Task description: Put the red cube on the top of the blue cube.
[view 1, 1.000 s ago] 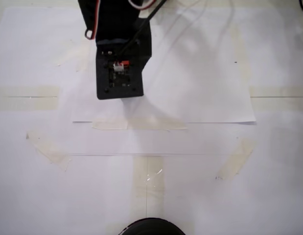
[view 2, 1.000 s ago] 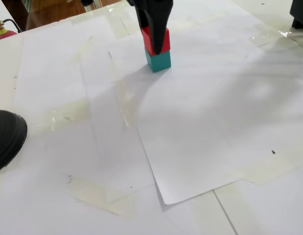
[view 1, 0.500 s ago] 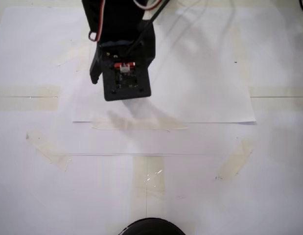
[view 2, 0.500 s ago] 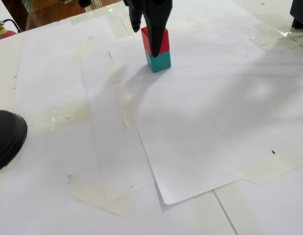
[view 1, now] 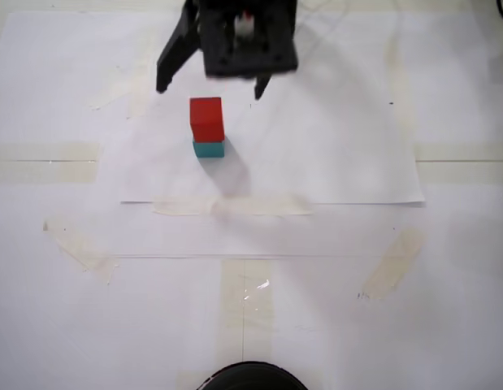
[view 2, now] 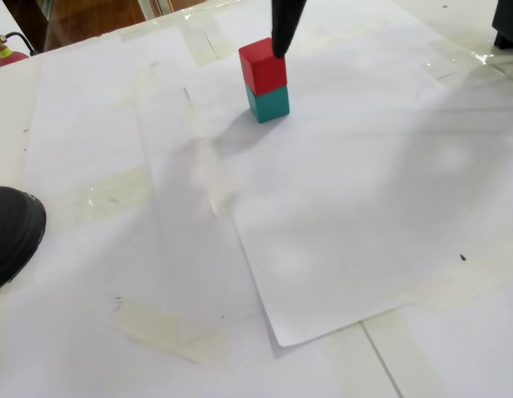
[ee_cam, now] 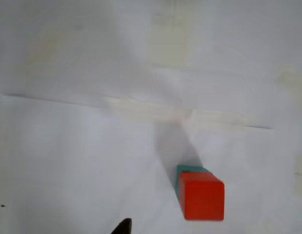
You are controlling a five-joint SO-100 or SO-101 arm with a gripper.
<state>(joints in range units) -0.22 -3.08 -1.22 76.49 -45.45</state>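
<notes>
Stack: your red cube (view 1: 206, 119) sits squarely on the blue cube (view 1: 209, 149), mid-desk.
Gripper (view 1: 209, 88): your jaws spread apart, holding nothing.

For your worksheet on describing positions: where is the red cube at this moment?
The red cube sits on top of the blue cube, on the white paper, in the upper middle of this fixed view. The open gripper is apart from it.
</notes>
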